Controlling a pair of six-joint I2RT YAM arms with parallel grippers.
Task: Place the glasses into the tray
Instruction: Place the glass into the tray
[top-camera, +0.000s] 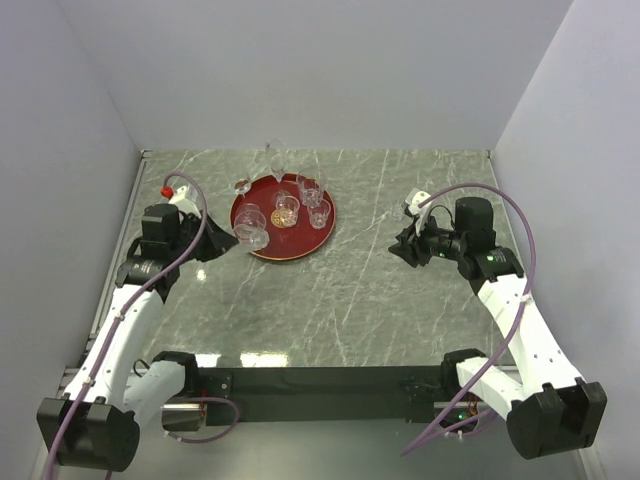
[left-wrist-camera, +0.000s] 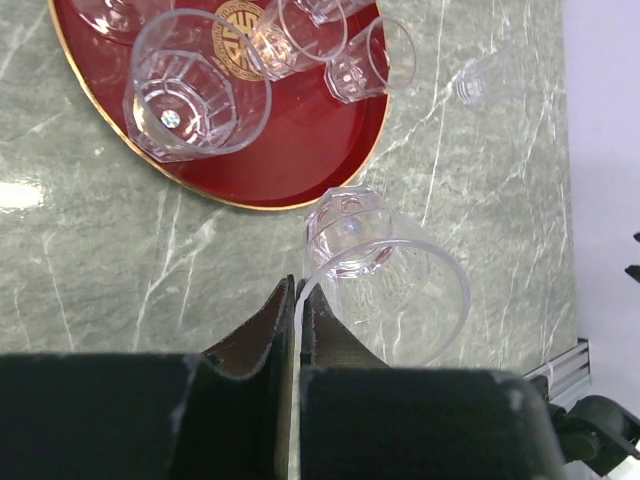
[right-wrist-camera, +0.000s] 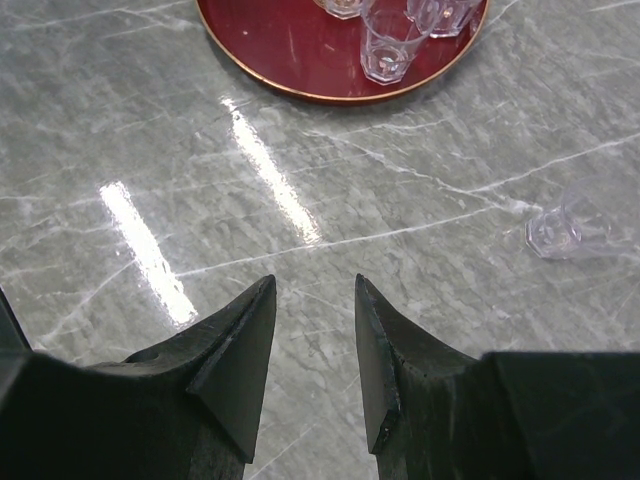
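The round dark-red tray (top-camera: 296, 245) sits mid-table with several clear glasses standing in it, such as a tumbler (top-camera: 286, 208). My left gripper (top-camera: 238, 238) is shut on the rim of a clear faceted tumbler (left-wrist-camera: 385, 290), held just outside the tray's near-left rim (left-wrist-camera: 300, 150). In the left wrist view the fingertips (left-wrist-camera: 298, 290) pinch the glass wall. A wide tumbler (left-wrist-camera: 195, 90) stands in the tray close by. My right gripper (top-camera: 402, 246) is open and empty, right of the tray; its jaws (right-wrist-camera: 315, 290) hover over bare marble, facing the tray (right-wrist-camera: 280, 45).
One small glass (top-camera: 242, 186) stands in the tray just inside its back-left rim, and a stemmed glass (top-camera: 273, 160) stands in the back of the tray. A glass (right-wrist-camera: 570, 225) stands upright on the marble. White walls close in the left, back and right.
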